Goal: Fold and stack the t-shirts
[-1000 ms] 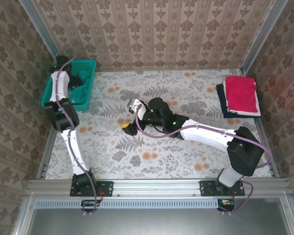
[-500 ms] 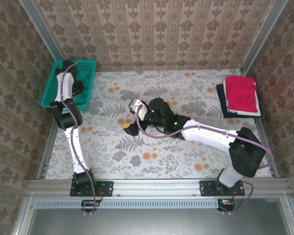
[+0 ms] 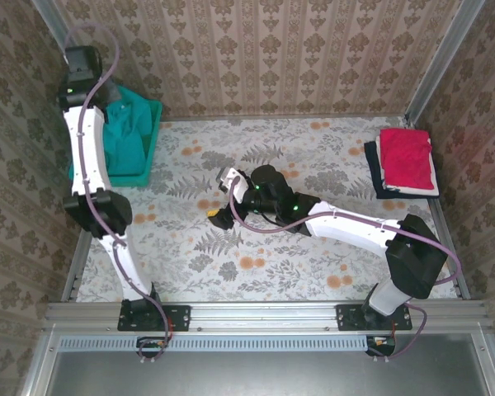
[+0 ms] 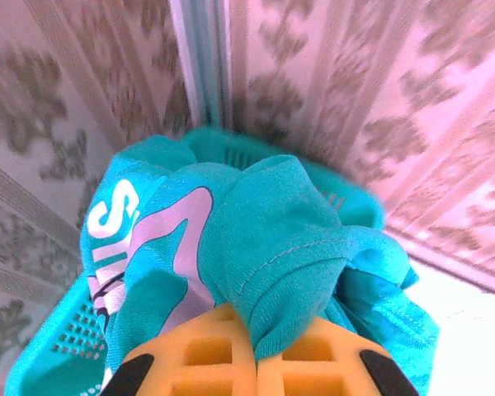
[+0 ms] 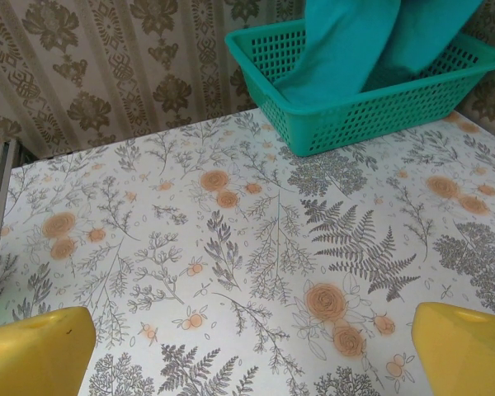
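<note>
Fingers of the left arm are clamped shut on a bunched fold of the teal tee. In the left wrist view the cloth bulges out from between the orange pads, with its white print showing on the left side. The left arm stands high at the far left corner. From there the teal tee hangs down, and its lower part lies in the basket. The right wrist view shows two hanging lengths of this tee running down into the basket, which sits on the counter against the wall.

The right fingers are spread wide and hold nothing. Their yellow tips sit at the two lower corners of the right wrist view, with bare floral counter between them. In the top view the right arm reaches across to the middle of the counter, well apart from the basket.

The red tee lies folded at the far right of the counter. It rests on a white tee and, beneath that, the navy tee, whose dark edge shows along the red one's left and near sides.
</note>
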Motion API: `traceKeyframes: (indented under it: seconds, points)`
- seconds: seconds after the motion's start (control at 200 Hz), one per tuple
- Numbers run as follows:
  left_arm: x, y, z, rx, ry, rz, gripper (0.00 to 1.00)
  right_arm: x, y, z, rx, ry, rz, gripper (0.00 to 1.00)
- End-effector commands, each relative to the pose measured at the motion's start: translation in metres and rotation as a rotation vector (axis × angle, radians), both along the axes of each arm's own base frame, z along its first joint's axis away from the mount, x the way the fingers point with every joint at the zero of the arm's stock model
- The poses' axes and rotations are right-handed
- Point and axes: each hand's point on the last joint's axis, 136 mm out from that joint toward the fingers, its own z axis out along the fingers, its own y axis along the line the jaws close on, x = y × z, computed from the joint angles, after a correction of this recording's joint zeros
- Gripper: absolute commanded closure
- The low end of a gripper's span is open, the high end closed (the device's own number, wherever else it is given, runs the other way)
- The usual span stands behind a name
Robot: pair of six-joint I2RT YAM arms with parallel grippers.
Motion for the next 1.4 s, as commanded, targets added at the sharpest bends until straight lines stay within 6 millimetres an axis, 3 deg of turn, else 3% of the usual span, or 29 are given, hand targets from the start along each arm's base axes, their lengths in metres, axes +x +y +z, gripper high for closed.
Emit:
traceKeyframes:
  seconds: [0.0,0.14,0.31,0.43,0.49,0.625,0.65,0.705,0.77,0.825,0.865,0.97,1.11,1.3,1.395]
  points:
    - [-0.022,-0.022,0.075,0.096,-0.169,-0.057,1.0,0.002,-0.003,0.013,0.022,-0.018,-0.011,0.0]
    - [-0.059,-0.066,0.143,0.135,-0.33,-0.164,1.0,0.001,-0.002,0.012,0.03,-0.007,-0.007,0.0]
    - [-0.106,-0.124,0.195,0.2,-0.456,-0.287,1.0,-0.002,-0.004,0.012,0.052,0.007,-0.011,0.0]
    - [-0.13,-0.166,0.202,0.204,-0.482,-0.389,1.0,-0.007,-0.01,0.01,0.064,0.029,-0.016,0.0]
    - [-0.134,-0.184,0.188,0.174,-0.459,-0.434,1.0,-0.013,-0.015,0.008,0.075,0.037,-0.017,0.0]
    - [-0.138,-0.226,0.126,0.03,-0.369,-0.539,1.0,-0.025,-0.031,0.009,0.096,0.041,-0.034,0.0]
    - [-0.139,-0.234,0.113,0.003,-0.35,-0.567,0.94,-0.027,-0.035,0.008,0.096,0.04,-0.038,0.0]
    - [-0.144,-0.247,0.08,-0.071,-0.302,-0.596,0.69,-0.032,-0.046,0.013,0.105,0.026,-0.054,0.0]
    - [-0.15,-0.246,0.039,-0.148,-0.25,-0.569,0.39,-0.036,-0.058,0.014,0.106,0.015,-0.084,0.0]
    - [-0.155,-0.236,0.008,-0.192,-0.216,-0.502,0.13,-0.034,-0.071,0.015,0.106,0.013,-0.132,0.0]
    - [-0.16,-0.223,-0.018,-0.208,-0.18,-0.439,0.01,-0.03,-0.082,0.013,0.103,0.026,-0.186,0.0]
    - [-0.174,-0.187,-0.074,-0.213,-0.068,-0.305,0.0,-0.007,-0.118,0.003,0.087,0.105,-0.388,0.0]
    - [-0.197,-0.177,-0.141,-0.197,0.091,-0.281,0.0,0.026,-0.163,-0.028,0.038,0.32,-0.637,0.0]
    - [-0.226,-0.212,-0.23,-0.372,0.302,-0.272,0.0,0.054,-0.188,-0.082,0.039,0.584,-0.824,0.0]
    - [-0.246,-0.246,-0.258,-0.43,0.369,-0.283,0.01,0.062,-0.19,-0.111,0.011,0.664,-0.886,0.0]
